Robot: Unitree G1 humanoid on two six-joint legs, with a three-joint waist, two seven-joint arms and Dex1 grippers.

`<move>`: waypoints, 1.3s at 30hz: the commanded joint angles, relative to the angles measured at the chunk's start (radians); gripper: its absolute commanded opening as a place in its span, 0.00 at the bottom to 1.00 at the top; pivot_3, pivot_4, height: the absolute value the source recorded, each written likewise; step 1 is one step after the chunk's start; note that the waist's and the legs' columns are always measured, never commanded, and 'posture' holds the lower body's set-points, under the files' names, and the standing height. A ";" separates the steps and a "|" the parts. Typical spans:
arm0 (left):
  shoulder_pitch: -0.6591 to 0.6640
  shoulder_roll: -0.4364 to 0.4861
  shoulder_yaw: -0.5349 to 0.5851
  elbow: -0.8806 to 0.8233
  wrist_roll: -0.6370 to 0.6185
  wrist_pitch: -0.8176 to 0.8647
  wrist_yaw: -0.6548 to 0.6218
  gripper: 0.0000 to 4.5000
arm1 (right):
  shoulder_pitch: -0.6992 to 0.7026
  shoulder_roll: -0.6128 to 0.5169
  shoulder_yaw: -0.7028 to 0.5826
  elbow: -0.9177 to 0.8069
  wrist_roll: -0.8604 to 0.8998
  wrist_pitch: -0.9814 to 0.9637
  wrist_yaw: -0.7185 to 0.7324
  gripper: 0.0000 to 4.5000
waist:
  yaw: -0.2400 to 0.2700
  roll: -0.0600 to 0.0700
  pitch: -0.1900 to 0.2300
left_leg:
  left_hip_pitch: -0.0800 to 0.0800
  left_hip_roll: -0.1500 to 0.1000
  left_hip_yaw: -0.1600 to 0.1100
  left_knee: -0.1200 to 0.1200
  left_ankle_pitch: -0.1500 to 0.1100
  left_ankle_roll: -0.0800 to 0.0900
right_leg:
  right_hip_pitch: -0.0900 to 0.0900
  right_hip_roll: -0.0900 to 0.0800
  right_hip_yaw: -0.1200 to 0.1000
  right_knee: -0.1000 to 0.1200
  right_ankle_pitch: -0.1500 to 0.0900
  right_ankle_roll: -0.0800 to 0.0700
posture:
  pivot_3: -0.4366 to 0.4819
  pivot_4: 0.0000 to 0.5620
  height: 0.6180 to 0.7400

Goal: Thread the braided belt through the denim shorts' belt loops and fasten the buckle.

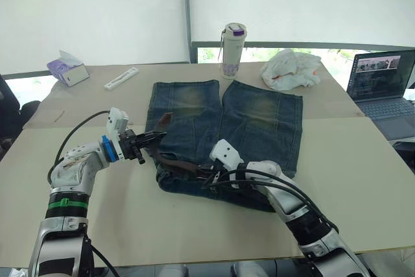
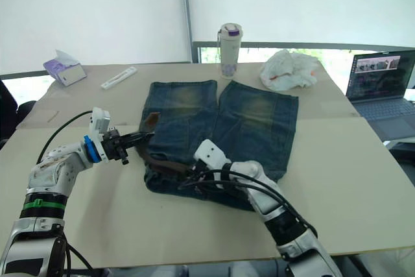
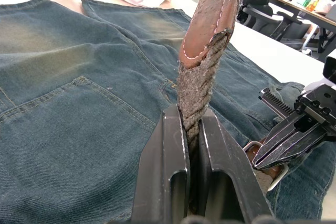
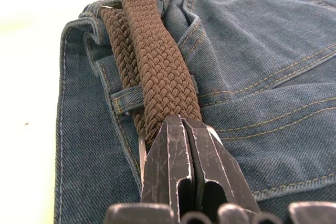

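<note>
The dark-brown woven braided belt [image 1: 170,157] lies along the waistband of the dark blue, yellow-faded denim shorts [image 1: 259,121], at the edge of the shorts nearest the robot. One run of the strap passes under a narrow denim belt loop [image 4: 126,99] sewn across the waistband, and a second run lies over the top of it. The strap's free end, finished with a reddish-brown stitched leather tip [image 3: 215,17], rises off the denim and stands up over the shorts' left leg.

The left gripper [image 1: 148,141] sits just off the shorts' left edge, its two black fingers [image 3: 163,177] pressed together on the braided strap a little below the leather tip. The right gripper [image 4: 181,129] rests on the waistband near its middle — its fingers are closed, with their tips at the strap where the small square silver buckle [image 3: 273,174] shows under them.

The shorts lie flat on a pale beige table [image 1: 363,173], legs pointing away from the robot. Beyond the legs stands a white bottle with a purple lid [image 1: 232,50]; further right of it is crumpled white cloth [image 1: 292,69], and an open laptop [image 1: 382,85] sits well right of the shorts. Far left of the bottle rests a purple-and-white tissue box [image 1: 67,68].
</note>
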 commanded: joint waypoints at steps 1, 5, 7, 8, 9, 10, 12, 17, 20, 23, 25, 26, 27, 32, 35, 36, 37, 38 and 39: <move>-0.045 0.000 0.019 -0.045 -0.024 -0.011 -0.001 0.00 | 0.002 -0.003 0.035 0.035 -0.026 0.046 0.003 0.01 | 0.000 0.000 0.000 | 0.000 0.000 0.000 0.000 0.000 0.000 | 0.000 0.000 0.000 0.000 0.000 0.000 | 0.48 0.27 1.00; -0.093 -0.020 0.013 -0.082 -0.049 0.006 0.006 0.00 | -0.002 -0.013 0.058 0.044 -0.033 0.080 0.017 0.01 | 0.001 0.000 0.000 | 0.000 0.000 0.000 0.001 0.000 0.000 | 0.001 0.000 0.000 0.000 0.000 0.000 | 0.48 0.27 1.00; -0.117 -0.030 0.005 -0.093 -0.051 0.004 0.004 0.00 | -0.004 -0.017 0.067 0.048 -0.037 0.107 0.019 0.01 | 0.001 0.000 0.000 | 0.000 0.000 0.000 0.001 0.000 0.000 | 0.001 0.000 0.000 0.000 0.000 0.000 | 0.48 0.27 1.00; -0.133 -0.038 0.001 -0.100 -0.053 0.006 0.005 0.00 | -0.007 -0.024 0.078 0.051 -0.043 0.119 0.024 0.01 | 0.000 0.000 0.000 | 0.000 0.000 0.000 0.000 0.000 0.000 | 0.001 0.000 0.000 0.000 0.000 0.000 | 0.48 0.27 1.00; -0.146 -0.045 -0.002 -0.105 -0.053 0.005 0.006 0.00 | -0.009 -0.030 0.087 0.051 -0.048 0.132 0.027 0.01 | 0.000 0.000 0.000 | 0.000 0.000 0.000 0.000 0.000 0.000 | 0.001 0.000 0.000 0.000 0.000 0.000 | 0.48 0.27 1.00; -0.155 -0.050 -0.005 -0.109 -0.053 0.005 0.006 0.00 | -0.011 -0.035 0.094 0.051 -0.050 0.141 0.030 0.01 | 0.000 0.000 0.000 | 0.000 0.000 0.000 0.001 0.000 0.000 | 0.001 0.000 0.000 0.000 0.000 0.000 | 0.48 0.27 1.00; -0.196 -0.081 -0.008 -0.129 -0.073 0.022 0.017 0.00 | -0.015 -0.031 0.092 0.060 -0.055 0.143 0.017 0.01 | 0.001 0.000 0.000 | 0.000 -0.001 0.000 0.001 0.000 0.000 | 0.001 0.000 0.000 0.000 0.000 0.000 | 0.48 0.27 1.00; -0.251 -0.162 -0.042 -0.204 -0.113 0.073 0.030 0.00 | -0.022 -0.021 0.089 0.083 -0.064 0.143 0.001 0.01 | 0.001 0.000 -0.001 | 0.000 -0.001 0.000 0.001 0.000 0.000 | 0.001 0.000 0.000 0.000 0.000 0.000 | 0.48 0.27 1.00; -0.256 -0.235 -0.097 -0.272 -0.143 0.117 0.028 0.00 | -0.022 -0.009 0.085 0.089 -0.065 0.141 -0.006 0.01 | -0.001 0.000 -0.001 | 0.000 -0.001 0.000 0.001 0.000 0.000 | 0.001 0.001 0.000 0.000 0.000 0.000 | 0.48 0.27 1.00; -0.250 -0.285 -0.151 -0.309 -0.139 0.129 0.020 0.00 | -0.021 -0.004 0.081 0.095 -0.067 0.139 -0.012 0.01 | -0.001 0.000 -0.001 | 0.000 -0.001 0.000 0.002 0.000 0.000 | 0.002 0.001 0.000 0.000 0.000 0.000 | 0.48 0.27 1.00; -0.242 -0.316 -0.201 -0.340 -0.138 0.136 0.003 0.00 | -0.019 -0.002 0.076 0.095 -0.068 0.141 -0.018 0.01 | -0.002 0.000 -0.001 | 0.000 -0.001 0.000 0.002 0.000 0.000 | 0.001 0.002 0.001 0.000 0.000 0.000 | 0.48 0.27 1.00; -0.243 -0.331 -0.220 -0.351 -0.140 0.141 0.000 0.00 | -0.018 -0.001 0.073 0.095 -0.066 0.143 -0.020 0.01 | -0.001 0.000 -0.001 | 0.000 -0.001 0.000 0.002 0.000 0.000 | 0.001 0.002 0.001 0.000 0.000 0.000 | 0.48 0.27 1.00; -0.246 -0.346 -0.235 -0.357 -0.140 0.144 0.000 0.00 | -0.016 0.000 0.072 0.095 -0.066 0.143 -0.022 0.01 | -0.001 0.000 -0.001 | 0.000 -0.001 0.000 0.002 0.000 0.000 | 0.001 0.002 0.001 0.000 0.000 0.000 | 0.48 0.27 1.00; -0.259 -0.386 -0.326 -0.394 -0.118 0.156 -0.011 0.00 | -0.016 0.004 0.073 0.100 -0.068 0.142 -0.022 0.01 | 0.002 0.000 -0.001 | 0.000 -0.001 0.000 0.002 0.000 0.000 | 0.002 0.002 0.001 0.000 0.000 0.000 | 0.48 0.27 1.00; -0.242 -0.386 -0.376 -0.456 -0.134 0.198 -0.023 0.00 | -0.014 0.010 0.070 0.103 -0.067 0.141 -0.026 0.01 | 0.002 0.000 -0.001 | 0.000 -0.001 0.000 0.002 0.000 0.000 | 0.002 0.002 0.001 0.000 0.000 0.000 | 0.48 0.27 1.00; -0.240 -0.385 -0.382 -0.468 -0.137 0.206 -0.021 0.00 | -0.013 0.011 0.070 0.103 -0.067 0.142 -0.026 0.01 | 0.001 0.000 -0.001 | 0.000 -0.001 0.000 0.002 0.000 0.000 | 0.003 0.002 0.001 0.000 0.000 0.000 | 0.48 0.27 1.00; -0.233 -0.379 -0.390 -0.492 -0.152 0.229 -0.026 0.00 | -0.011 0.012 0.069 0.104 -0.066 0.141 -0.027 0.01 | 0.000 0.000 -0.001 | 0.000 -0.001 0.000 0.002 0.000 0.000 | 0.003 0.002 0.001 0.000 0.000 0.000 | 0.48 0.27 1.00; -0.228 -0.374 -0.396 -0.513 -0.165 0.252 -0.028 0.00 | -0.008 0.013 0.069 0.104 -0.067 0.141 -0.028 0.01 | -0.001 0.000 -0.001 | 0.000 -0.001 0.000 0.002 0.000 0.000 | 0.003 0.002 0.001 0.000 0.000 0.000 | 0.48 0.27 1.00; -0.223 -0.370 -0.400 -0.532 -0.177 0.276 -0.029 0.00 | -0.004 0.013 0.071 0.104 -0.068 0.141 -0.026 0.01 | -0.001 0.001 -0.001 | 0.001 -0.001 0.000 0.002 0.000 0.000 | 0.003 0.002 0.001 0.000 0.000 0.000 | 0.48 0.27 1.00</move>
